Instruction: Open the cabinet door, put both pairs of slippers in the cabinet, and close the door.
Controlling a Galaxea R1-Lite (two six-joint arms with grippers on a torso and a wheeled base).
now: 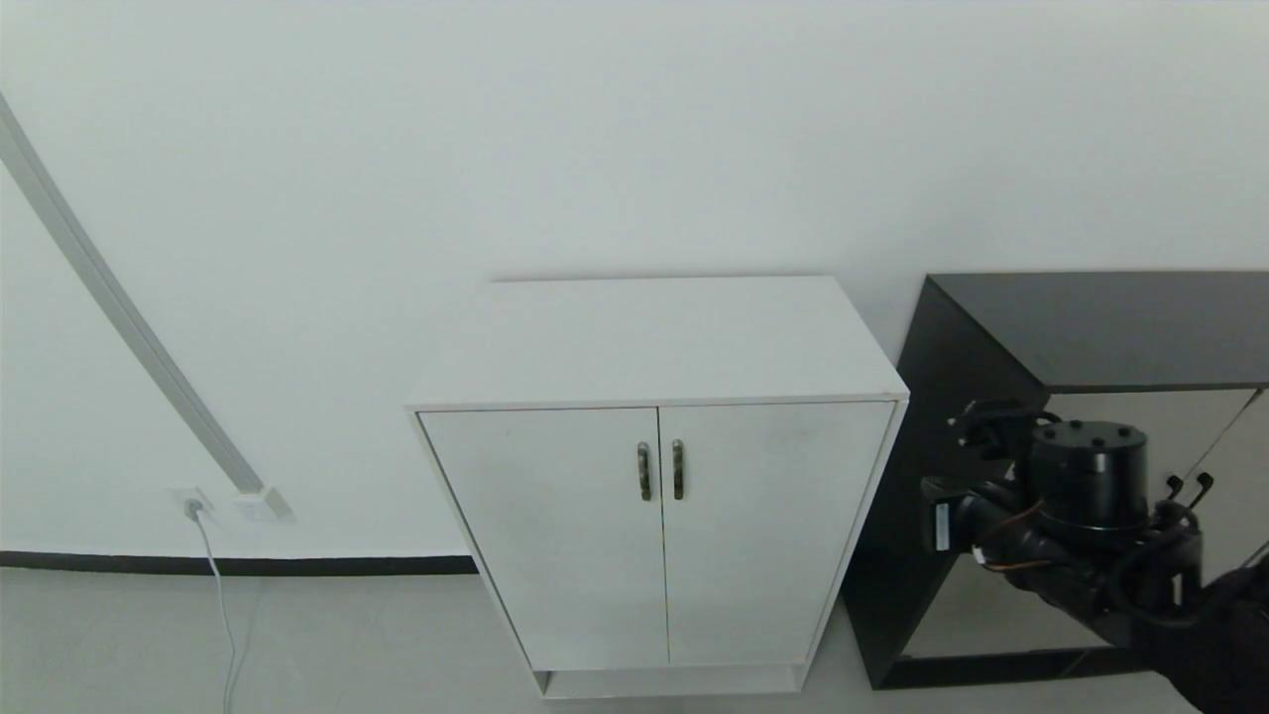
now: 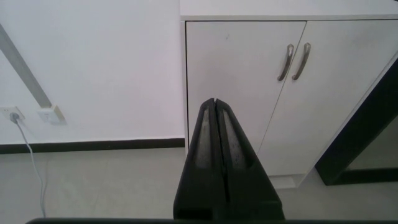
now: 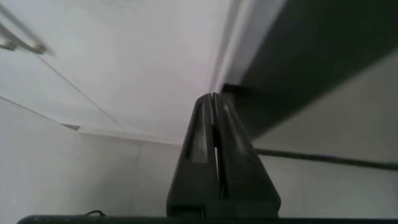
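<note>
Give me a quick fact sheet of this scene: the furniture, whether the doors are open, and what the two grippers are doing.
Cabinet: white rectangular two-door cabinet, against the white wall
Doors: both shut
Handles: two vertical metal bar handles, side by side at the centre seam
Beside it: black box-shaped unit, pale grey front, on the robot's right
Left gripper: shut, empty, facing the cabinet
Right gripper: shut, empty

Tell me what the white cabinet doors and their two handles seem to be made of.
Cabinet doors: probably laminated board with a smooth matte white finish; the faces are flat and even, with no visible grain. Handles: likely metal, dull grey-bronze; slim curved bars with a soft sheen.
</note>
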